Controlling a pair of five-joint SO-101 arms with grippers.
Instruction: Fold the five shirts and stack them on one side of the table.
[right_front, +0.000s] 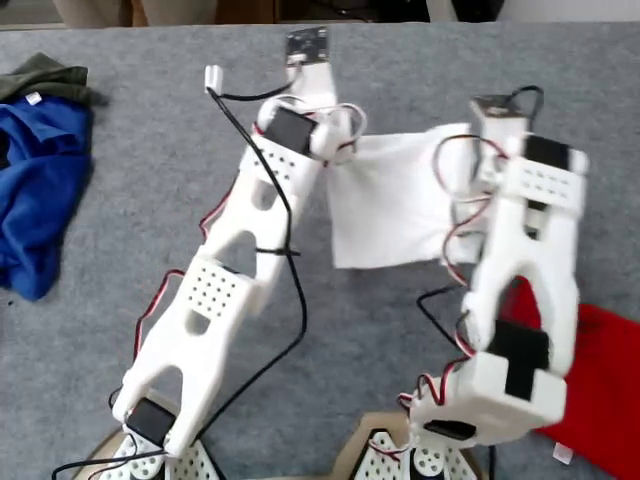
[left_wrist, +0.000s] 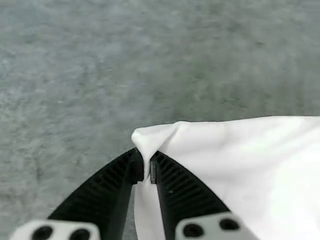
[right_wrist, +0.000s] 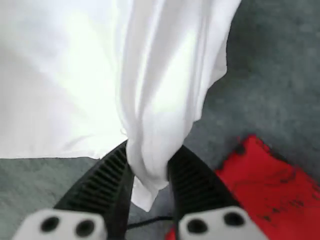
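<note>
High view: left end effector (right_front: 337, 150) and right end effector (right_front: 467, 163) pinch the white shirt's (right_front: 390, 200) opposite edges.

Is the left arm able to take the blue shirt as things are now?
Probably not yet: the left gripper is shut on a corner of the white shirt and must let go first. Nothing lies between it and the blue shirt, but the reach looks long.
</note>
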